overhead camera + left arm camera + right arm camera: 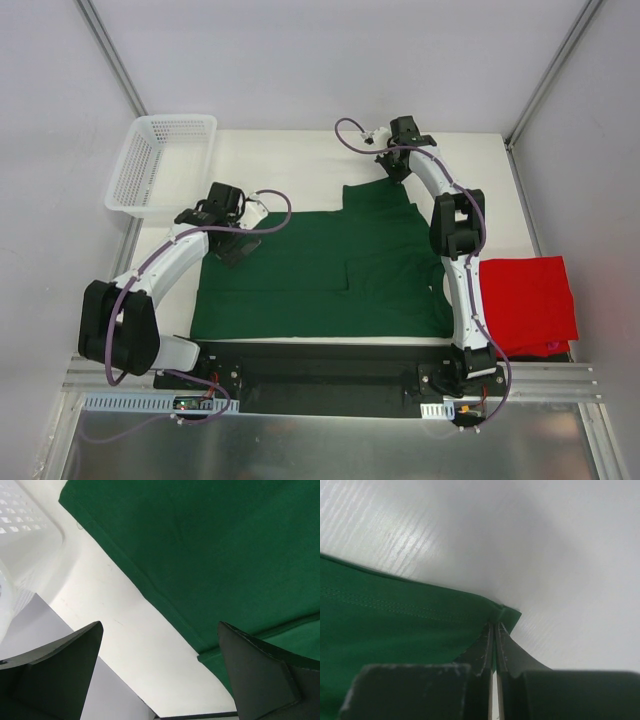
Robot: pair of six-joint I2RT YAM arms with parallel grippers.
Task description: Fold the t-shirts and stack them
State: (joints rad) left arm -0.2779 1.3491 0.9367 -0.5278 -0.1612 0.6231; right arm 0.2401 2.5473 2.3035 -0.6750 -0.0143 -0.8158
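The right gripper is clamped on a far corner of the green t-shirt, apparently to draw it over in a fold; the left gripper hovers above the shirt's left edge, fingers wide apart, likely ready to grasp; the red t-shirt lies apart at the near right, seemingly the stack's base.

You see green t-shirt spread flat at centre. Right gripper at its far corner, left gripper over its left edge. Red t-shirt lies folded far right; white basket far left.
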